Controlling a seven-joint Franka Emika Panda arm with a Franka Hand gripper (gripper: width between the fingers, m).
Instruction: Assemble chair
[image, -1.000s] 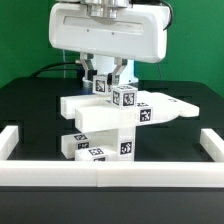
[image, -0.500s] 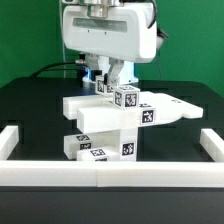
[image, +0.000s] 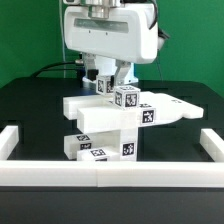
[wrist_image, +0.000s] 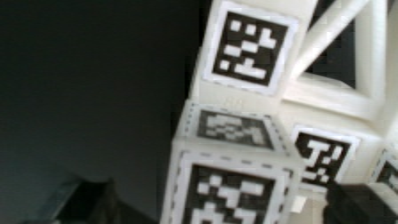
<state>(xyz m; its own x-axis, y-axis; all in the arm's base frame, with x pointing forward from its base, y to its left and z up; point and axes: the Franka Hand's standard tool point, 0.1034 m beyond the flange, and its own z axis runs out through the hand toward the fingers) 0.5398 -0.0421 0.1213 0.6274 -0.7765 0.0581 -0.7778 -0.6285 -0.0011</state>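
Worktop (image: 30, 105) is what you see first: a black flat surface bordered by white plastic rails (image: 60, 172) along its front edge and both sides. Near its centre stands the chair (image: 110, 125), a stack of chunky white plastic slabs and bars carrying small black-and-white square tags. Your arm's white two-finger gripper (image: 108, 80) hangs just behind the stack's top; its fingers are spread. In the wrist view, tagged white faces (wrist_image: 249, 150) fill the right half of the frame.

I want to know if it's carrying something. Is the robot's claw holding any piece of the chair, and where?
No. The gripper sits right behind the top of the chair, but the fingers are spread, so it isn't gripping any piece.
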